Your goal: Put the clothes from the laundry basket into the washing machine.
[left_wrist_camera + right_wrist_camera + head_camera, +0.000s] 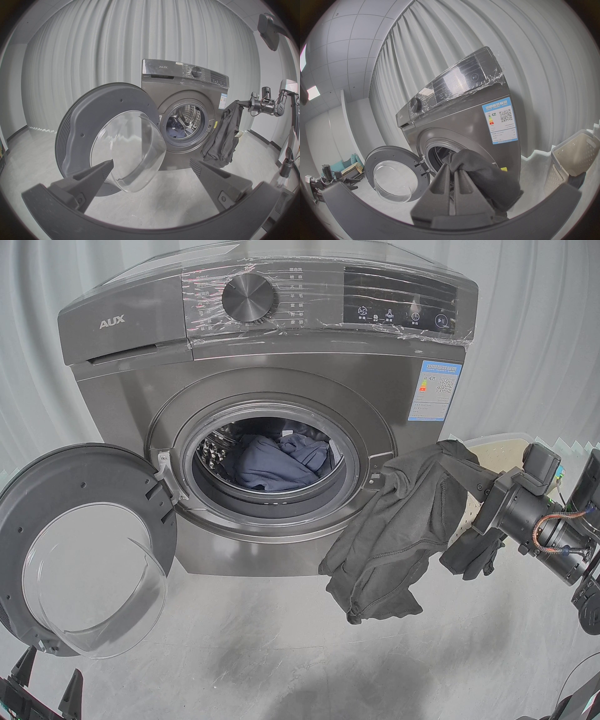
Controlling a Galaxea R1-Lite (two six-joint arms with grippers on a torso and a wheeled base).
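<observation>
grey shirt [394, 534], one, hangs pinched between the right gripper [453, 178] fingers beside one washer [262, 365]; one blue garment [275, 462] in its drum, one basket [575, 153] nearby, door [81, 540] swung open; left gripper [150, 162] fingers spread.

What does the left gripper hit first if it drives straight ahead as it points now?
Most likely the glass bowl of the open door: the left gripper, open, points at it. Depth is unclear, so it might skim past toward the washing machine front.
</observation>
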